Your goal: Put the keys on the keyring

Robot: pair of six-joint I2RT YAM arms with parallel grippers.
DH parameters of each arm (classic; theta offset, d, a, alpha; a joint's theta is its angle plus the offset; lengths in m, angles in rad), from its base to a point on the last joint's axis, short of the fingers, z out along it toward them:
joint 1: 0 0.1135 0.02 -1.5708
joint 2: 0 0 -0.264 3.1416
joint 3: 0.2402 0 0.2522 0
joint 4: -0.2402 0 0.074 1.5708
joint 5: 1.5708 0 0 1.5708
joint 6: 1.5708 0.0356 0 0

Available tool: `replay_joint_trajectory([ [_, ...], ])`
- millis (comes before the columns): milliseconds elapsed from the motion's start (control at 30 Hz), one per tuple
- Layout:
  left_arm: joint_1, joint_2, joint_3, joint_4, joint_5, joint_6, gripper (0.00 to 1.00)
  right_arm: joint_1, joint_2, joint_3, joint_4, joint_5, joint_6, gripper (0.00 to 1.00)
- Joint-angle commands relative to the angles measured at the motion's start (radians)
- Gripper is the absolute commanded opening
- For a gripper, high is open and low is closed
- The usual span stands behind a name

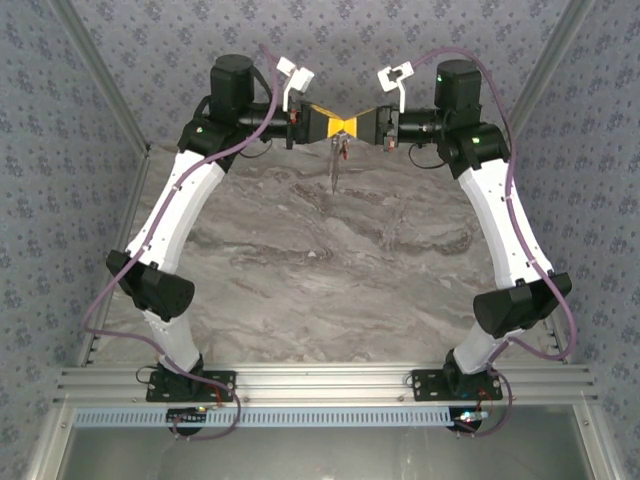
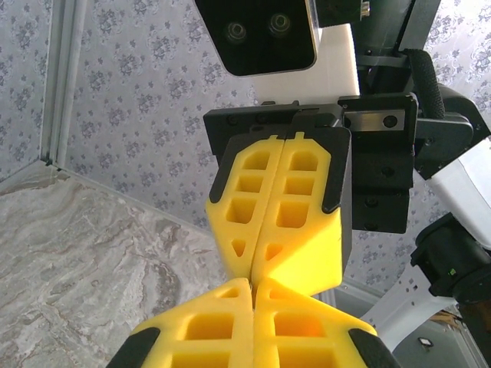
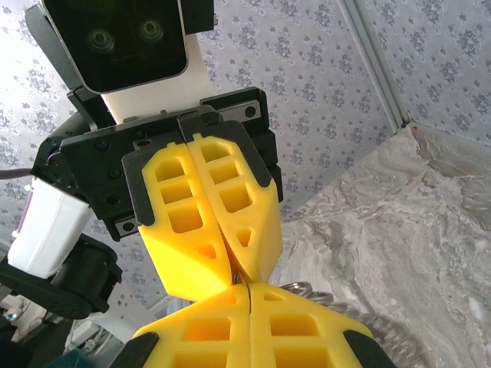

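Top external: left fingers (image 1: 334, 126) and right fingers (image 1: 352, 126) both pinched shut, tips touching above counter (image 1: 300, 270). Keyring (image 1: 334, 172) dangles beneath junction, red keys (image 1: 343, 149) at its top. Threading possibly done; unclear.

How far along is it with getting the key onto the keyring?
Done: the keyring hangs above the table. In hand: the left gripper and right gripper are shut, tip to tip, with the red key at the ring's top. Left: I can't tell whether the key is threaded; nothing is set down yet.
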Motion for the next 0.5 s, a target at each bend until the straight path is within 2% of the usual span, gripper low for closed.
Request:
replay_joint_trajectory([
  [0,-0.031,-0.009,0.039,0.005,0.071,0.007,0.00,-0.007,-0.028,-0.035,0.140,-0.002,0.096,0.00],
  [33,-0.031,-0.011,0.038,0.009,0.064,0.007,0.00,-0.014,-0.033,-0.050,0.177,-0.006,0.120,0.03],
  [67,-0.031,-0.015,0.038,0.010,0.056,0.008,0.00,-0.023,-0.041,-0.071,0.219,-0.007,0.155,0.15],
  [100,-0.030,-0.020,0.035,0.014,0.045,0.008,0.00,-0.033,-0.051,-0.096,0.263,-0.011,0.185,0.21],
  [200,-0.029,-0.040,0.010,0.049,0.007,-0.001,0.00,-0.096,-0.091,-0.209,0.527,-0.024,0.393,0.35],
  [333,-0.022,-0.073,-0.039,0.124,-0.043,-0.030,0.00,-0.151,-0.112,-0.333,0.848,-0.034,0.652,0.41],
  [467,-0.014,-0.095,-0.086,0.218,-0.065,-0.084,0.00,-0.144,-0.121,-0.369,0.877,-0.027,0.669,0.43],
])
